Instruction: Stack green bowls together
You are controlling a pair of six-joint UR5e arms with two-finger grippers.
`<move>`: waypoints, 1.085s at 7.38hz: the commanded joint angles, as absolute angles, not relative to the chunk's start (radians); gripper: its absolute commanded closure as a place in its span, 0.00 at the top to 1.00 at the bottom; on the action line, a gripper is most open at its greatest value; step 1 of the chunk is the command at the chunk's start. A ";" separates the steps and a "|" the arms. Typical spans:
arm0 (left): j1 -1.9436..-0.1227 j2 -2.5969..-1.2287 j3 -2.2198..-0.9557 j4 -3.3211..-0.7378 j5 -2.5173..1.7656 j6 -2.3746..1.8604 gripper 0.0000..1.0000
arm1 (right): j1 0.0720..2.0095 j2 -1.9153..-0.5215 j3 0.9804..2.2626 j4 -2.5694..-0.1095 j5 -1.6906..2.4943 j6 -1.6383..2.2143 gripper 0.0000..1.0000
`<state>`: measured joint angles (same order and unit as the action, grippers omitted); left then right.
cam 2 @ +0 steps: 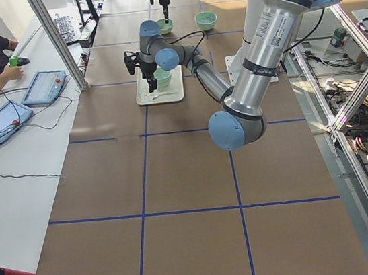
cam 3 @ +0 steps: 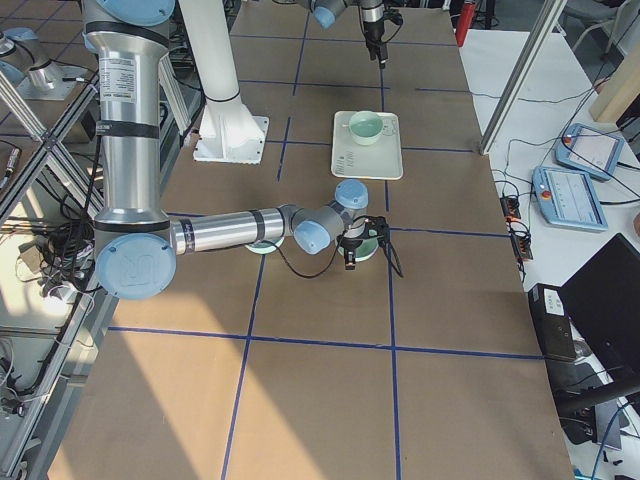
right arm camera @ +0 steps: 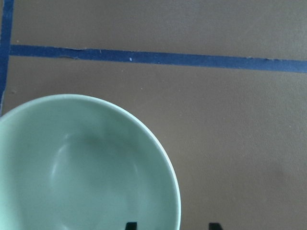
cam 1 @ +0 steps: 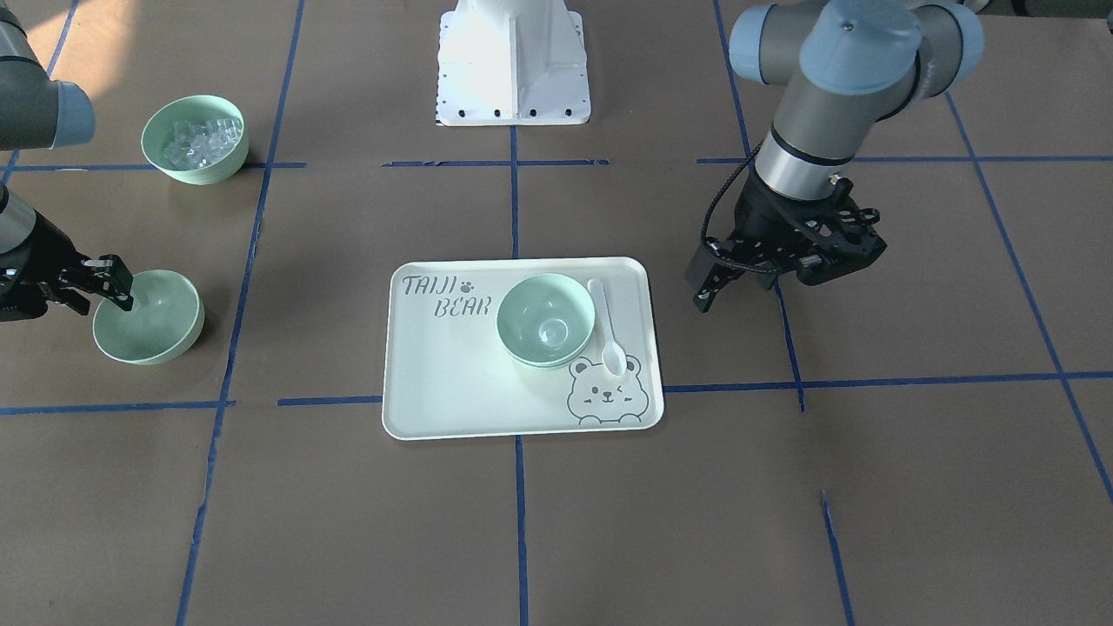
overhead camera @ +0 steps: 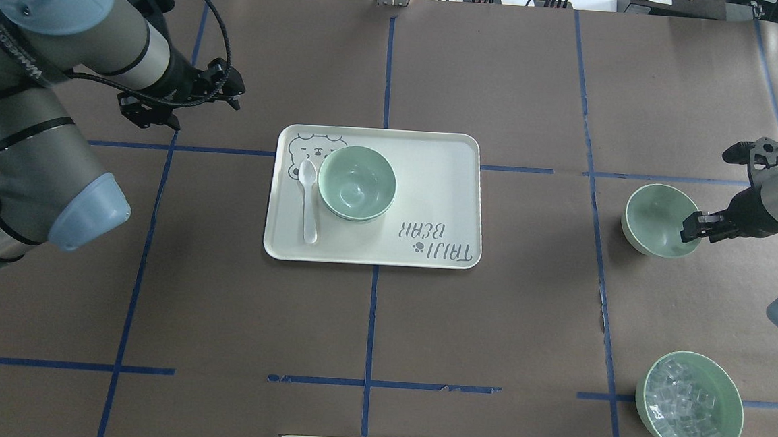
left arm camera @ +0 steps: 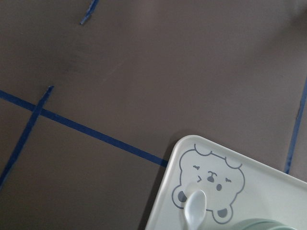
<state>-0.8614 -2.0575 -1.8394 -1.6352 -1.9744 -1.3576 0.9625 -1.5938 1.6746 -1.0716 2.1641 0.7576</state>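
Two pale green bowls (cam 1: 546, 320) sit nested on the bear-print tray (cam 1: 452, 382); they also show in the overhead view (overhead camera: 356, 181). A third green bowl (cam 1: 148, 317) stands alone on the table at my right side (overhead camera: 658, 220). My right gripper (cam 1: 117, 291) is open at this bowl's near rim, one finger inside and one outside. The right wrist view shows the bowl (right arm camera: 81, 167) and both fingertips (right arm camera: 130, 225) with the rim between them. My left gripper (cam 1: 706, 287) is open and empty above the table, beside the tray's spoon end (overhead camera: 235, 91).
A white spoon (cam 1: 606, 326) lies on the tray beside the nested bowls. A green bowl with clear ice-like cubes (cam 1: 196, 139) stands on my right side nearer the robot (overhead camera: 689, 404). The robot's white base (cam 1: 513, 61) is behind the tray.
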 commanded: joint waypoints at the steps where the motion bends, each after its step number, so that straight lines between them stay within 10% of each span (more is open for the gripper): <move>1: -0.934 -1.988 -1.850 -1.632 -1.973 -1.241 1.00 | 0.962 -1.579 1.680 -1.074 2.177 0.778 0.00; 8: -1.135 -1.703 -1.838 -1.803 -1.977 -0.795 1.00 | 1.007 -1.338 1.807 -1.103 2.425 1.129 0.00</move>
<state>-1.0932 -1.7725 -1.8428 -1.7154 -1.9714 -0.8639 1.0446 -1.4291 1.8034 -1.0921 2.4252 1.0616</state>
